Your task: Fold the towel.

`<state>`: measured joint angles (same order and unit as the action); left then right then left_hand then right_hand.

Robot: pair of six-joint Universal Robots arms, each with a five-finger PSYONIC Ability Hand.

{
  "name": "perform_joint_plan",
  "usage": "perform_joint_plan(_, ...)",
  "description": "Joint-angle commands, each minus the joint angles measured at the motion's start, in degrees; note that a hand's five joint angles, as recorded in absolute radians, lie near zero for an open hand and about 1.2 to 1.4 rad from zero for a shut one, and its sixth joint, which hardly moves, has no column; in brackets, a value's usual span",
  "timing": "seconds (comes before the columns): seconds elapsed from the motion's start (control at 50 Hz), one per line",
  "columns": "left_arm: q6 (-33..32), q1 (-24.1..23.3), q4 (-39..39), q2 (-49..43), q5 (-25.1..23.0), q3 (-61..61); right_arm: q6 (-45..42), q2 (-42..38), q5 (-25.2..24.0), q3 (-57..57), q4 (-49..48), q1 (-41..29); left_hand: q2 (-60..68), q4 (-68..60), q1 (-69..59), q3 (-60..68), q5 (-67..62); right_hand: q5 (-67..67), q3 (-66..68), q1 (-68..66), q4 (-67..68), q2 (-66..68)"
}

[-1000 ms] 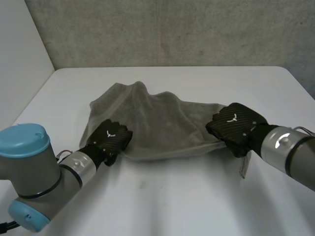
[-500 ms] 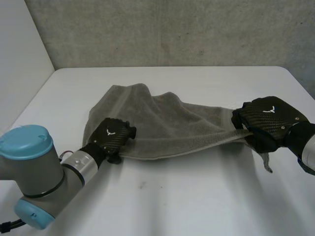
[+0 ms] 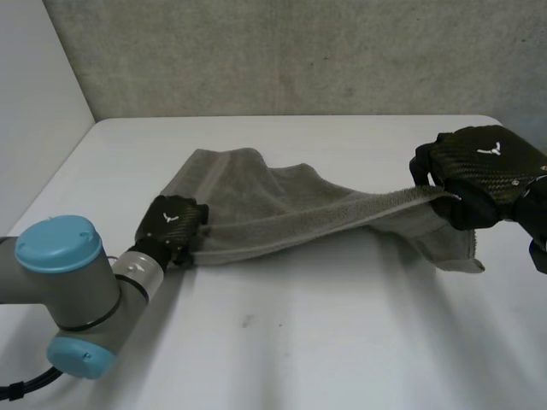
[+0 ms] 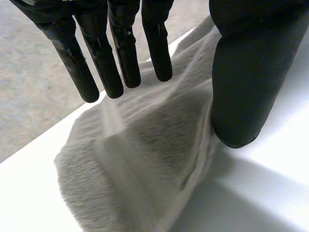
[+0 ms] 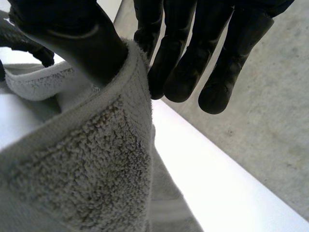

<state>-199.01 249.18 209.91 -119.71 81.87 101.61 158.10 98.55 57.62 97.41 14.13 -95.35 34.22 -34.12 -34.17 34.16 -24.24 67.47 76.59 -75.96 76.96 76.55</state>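
Towel [image 3: 282, 209] is what we have between our two hands: a grey, rumpled cloth lying across the middle of the white table [image 3: 299, 342]. Our left hand [image 3: 171, 224] sits at its near left corner, low against the table. In the left wrist view the fingers [image 4: 123, 53] are straight and a little spread, their tips over the cloth, and we cannot tell whether they touch it. The thumb [image 4: 241, 72] stands well apart from them and presses down at the towel's edge, where cloth meets table, so this hand is spread rather than closed on the cloth. Our right hand [image 3: 483, 166] is at the towel's right end, raised off the table. In the right wrist view its thumb [image 5: 72, 38] and fingers [image 5: 178, 63] are clamped on the thick edge, which runs up between them. From that grip the near edge runs as a taut ridge to the left hand, while a loose flap hangs below the right hand, clear of the table. The far left part lies flat.
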Motion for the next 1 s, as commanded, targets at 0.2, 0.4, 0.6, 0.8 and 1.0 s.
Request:
perform_joint_plan(0.2,-0.41,2.54,3.67,-2.98,5.31,-3.08,1.95,3.4,0.04,-3.72,0.2,2.71,6.11,-6.21,-6.15,6.17,-6.08,2.53,3.41,-4.04,3.04,3.46)
perform_joint_plan(0.4,-0.15,5.96,0.25,-2.63,4.17,-1.5,2.13,2.43,-0.22,-3.63,-0.07,3.59,15.85,-15.95,-15.89,15.91,-15.82,2.53,3.41,-4.04,3.04,3.46)
perform_joint_plan(0.6,2.39,6.14,-5.03,-1.05,-1.97,-1.24,2.13,2.26,-0.13,-2.49,-0.24,3.15,45.74,-45.84,-45.79,45.8,-45.72,2.53,3.41,-4.04,3.04,3.46)
perform_joint_plan(0.8,2.31,11.15,-8.99,6.69,-1.72,-0.8,1.33,1.38,-0.22,-6.09,0.28,3.85,45.78,-45.88,-45.83,45.84,-45.76,2.53,3.41,-4.04,3.04,3.46)
perform_joint_plan(1.0,2.31,17.65,-23.38,29.42,-4.69,3.06,-6.64,1.29,-1.01,-12.5,13.18,9.56,45.78,-45.88,-45.83,45.84,-45.76,2.53,3.41,-4.04,3.04,3.46)
